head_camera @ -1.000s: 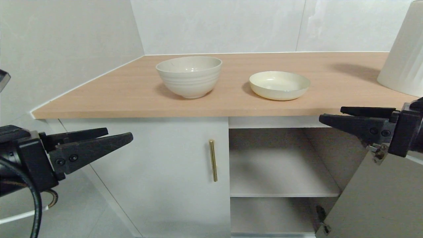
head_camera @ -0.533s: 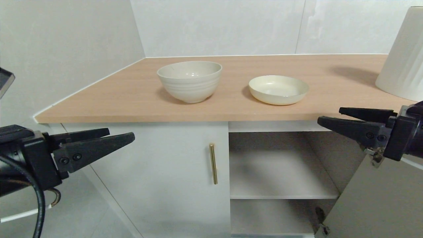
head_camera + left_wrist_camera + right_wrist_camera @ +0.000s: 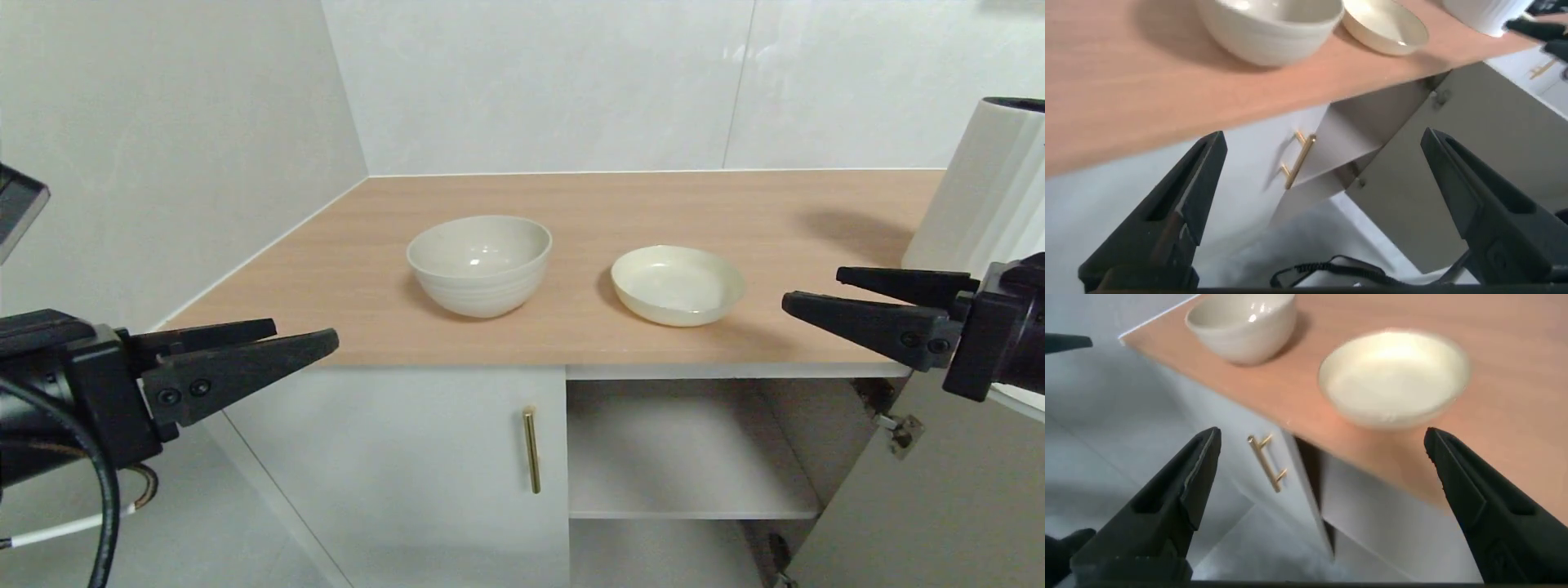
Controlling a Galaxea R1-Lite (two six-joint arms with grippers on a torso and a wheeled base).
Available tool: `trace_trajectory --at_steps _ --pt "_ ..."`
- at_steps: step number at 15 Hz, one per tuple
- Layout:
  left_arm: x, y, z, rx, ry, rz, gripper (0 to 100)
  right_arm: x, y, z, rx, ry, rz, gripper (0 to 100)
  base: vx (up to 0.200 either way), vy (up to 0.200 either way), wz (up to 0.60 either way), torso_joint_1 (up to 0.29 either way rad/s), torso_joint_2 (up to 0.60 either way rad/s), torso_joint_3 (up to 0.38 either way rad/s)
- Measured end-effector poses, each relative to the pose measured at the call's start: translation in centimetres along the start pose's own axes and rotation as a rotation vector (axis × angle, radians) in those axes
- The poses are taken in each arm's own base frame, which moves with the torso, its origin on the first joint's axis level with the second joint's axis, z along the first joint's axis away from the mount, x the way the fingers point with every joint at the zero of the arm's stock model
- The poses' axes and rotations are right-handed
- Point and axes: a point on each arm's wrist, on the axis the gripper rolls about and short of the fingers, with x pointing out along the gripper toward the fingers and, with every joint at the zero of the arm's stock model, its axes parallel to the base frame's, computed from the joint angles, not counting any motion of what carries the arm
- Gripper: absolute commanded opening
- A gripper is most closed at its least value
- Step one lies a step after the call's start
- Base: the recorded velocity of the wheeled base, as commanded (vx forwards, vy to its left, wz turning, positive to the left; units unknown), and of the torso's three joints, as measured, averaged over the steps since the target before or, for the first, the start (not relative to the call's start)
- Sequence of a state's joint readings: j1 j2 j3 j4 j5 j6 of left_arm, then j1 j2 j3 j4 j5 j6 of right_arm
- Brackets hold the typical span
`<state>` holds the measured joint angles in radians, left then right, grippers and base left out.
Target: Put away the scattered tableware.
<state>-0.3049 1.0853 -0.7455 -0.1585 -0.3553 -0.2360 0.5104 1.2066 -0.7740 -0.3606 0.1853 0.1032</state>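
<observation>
A deep off-white bowl (image 3: 479,263) (image 3: 1270,24) (image 3: 1241,322) stands on the wooden counter (image 3: 571,204). To its right is a shallow cream dish (image 3: 678,284) (image 3: 1386,24) (image 3: 1395,376). My left gripper (image 3: 304,333) (image 3: 1323,139) hangs open in front of the counter's left end, about level with its edge, with nothing in it. My right gripper (image 3: 812,287) (image 3: 1321,437) is open and holds nothing; it is near the counter's front right, just right of the dish and apart from it.
Below the counter the cabinet's right door (image 3: 939,506) stands open, showing a bare shelf (image 3: 686,457). The left door with a brass handle (image 3: 531,449) is shut. A tall white container (image 3: 980,220) stands at the counter's right end. Walls close the back and left.
The whole head view has shifted: the camera rose, so counter and bowls sit lower and are seen more from above. Both grippers stay open at about the same places in the picture.
</observation>
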Motion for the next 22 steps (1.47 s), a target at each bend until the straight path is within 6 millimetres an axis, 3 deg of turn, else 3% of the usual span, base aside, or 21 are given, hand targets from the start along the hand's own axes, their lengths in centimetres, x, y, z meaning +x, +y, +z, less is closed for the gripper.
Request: trace_trajectory --at_steps 6,12,14,17,22 --pt "0.6 0.1 0.4 -0.001 0.003 -0.001 100 1.0 -0.2 -0.2 -0.014 -0.003 -0.003 100 0.000 0.000 0.00 0.115 -0.28 -0.178" --pt "2.9 0.1 4.5 -0.058 -0.013 0.057 100 4.9 -1.1 2.9 0.038 0.107 -0.199 100 0.000 0.000 0.00 0.000 0.00 0.000" --pt "4.6 0.8 5.1 -0.132 0.103 0.163 100 6.7 -1.5 4.3 0.157 0.157 -0.282 100 0.000 0.000 0.00 0.000 0.00 0.000" --pt "8.0 1.7 6.0 -0.276 0.104 0.256 100 9.8 -2.7 3.2 0.217 0.228 -0.434 100 0.000 0.000 0.00 0.000 0.00 0.000" --pt "13.4 2.5 4.9 -0.266 0.108 0.482 100 12.5 -3.5 1.6 0.201 0.270 -0.535 100 0.000 0.000 0.00 0.000 0.00 0.000"
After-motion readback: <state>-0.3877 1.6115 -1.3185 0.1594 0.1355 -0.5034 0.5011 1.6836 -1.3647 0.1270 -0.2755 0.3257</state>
